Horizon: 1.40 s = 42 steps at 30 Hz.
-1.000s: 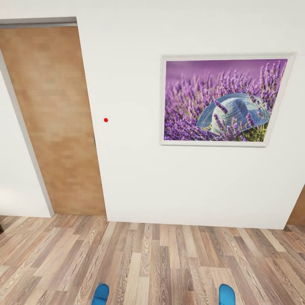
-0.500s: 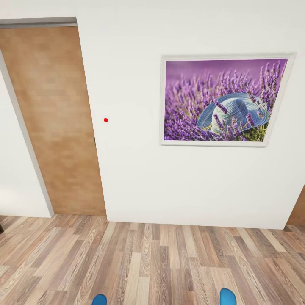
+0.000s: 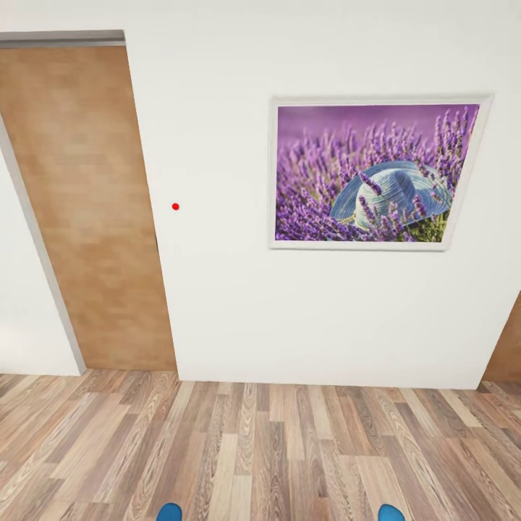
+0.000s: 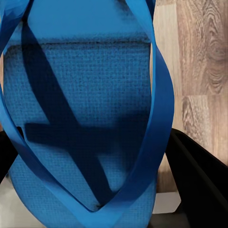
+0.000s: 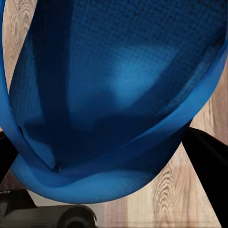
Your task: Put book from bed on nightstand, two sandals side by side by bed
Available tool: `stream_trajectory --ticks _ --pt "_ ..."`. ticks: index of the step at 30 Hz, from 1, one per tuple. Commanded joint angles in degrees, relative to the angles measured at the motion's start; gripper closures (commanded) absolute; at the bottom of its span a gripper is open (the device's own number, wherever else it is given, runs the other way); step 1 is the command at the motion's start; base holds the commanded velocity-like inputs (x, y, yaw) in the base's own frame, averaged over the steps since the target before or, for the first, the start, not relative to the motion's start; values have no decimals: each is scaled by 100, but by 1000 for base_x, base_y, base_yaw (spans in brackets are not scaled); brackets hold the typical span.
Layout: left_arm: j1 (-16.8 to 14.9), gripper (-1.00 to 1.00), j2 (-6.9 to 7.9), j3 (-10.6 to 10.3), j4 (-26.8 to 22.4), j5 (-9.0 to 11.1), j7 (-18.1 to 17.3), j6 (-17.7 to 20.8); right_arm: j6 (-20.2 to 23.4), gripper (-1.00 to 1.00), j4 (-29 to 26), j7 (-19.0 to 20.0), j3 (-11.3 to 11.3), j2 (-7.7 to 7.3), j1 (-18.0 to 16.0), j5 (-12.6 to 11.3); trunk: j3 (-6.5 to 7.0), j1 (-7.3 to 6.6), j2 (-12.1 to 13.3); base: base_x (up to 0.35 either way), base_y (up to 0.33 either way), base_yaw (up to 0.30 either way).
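Note:
Two bright blue sandals are held up off the floor, one in each gripper. In the head view only their tips peek in at the lower edge: the left sandal (image 3: 170,513) and the right sandal (image 3: 391,513). The left wrist view has one sandal (image 4: 85,95) with its straps between the black fingers (image 4: 199,180) of my left gripper (image 4: 97,161), which is shut on it. My right gripper (image 5: 107,159) is shut on the other sandal (image 5: 114,85), a black finger (image 5: 209,156) at its side. The book, the bed and the nightstand are out of view.
A white wall faces me, close ahead, with a framed lavender picture (image 3: 373,174) and a small red dot (image 3: 175,207). A light wooden door (image 3: 79,210) stands at the left. Wood-plank floor (image 3: 275,449) runs from the wall to me.
The whole head view has shifted slightly, so the camera moved. The two sandal tips show less at the lower edge than a second ago. Both grippers still hold their sandals.

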Motion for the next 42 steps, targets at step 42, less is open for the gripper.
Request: stream_trajectory --ticks 42 --pt "54 100 -9 -45 7 66 -14 -23 -19 100 6 -15 38 33 116 -19 3 2 -4 192 -29 -3"
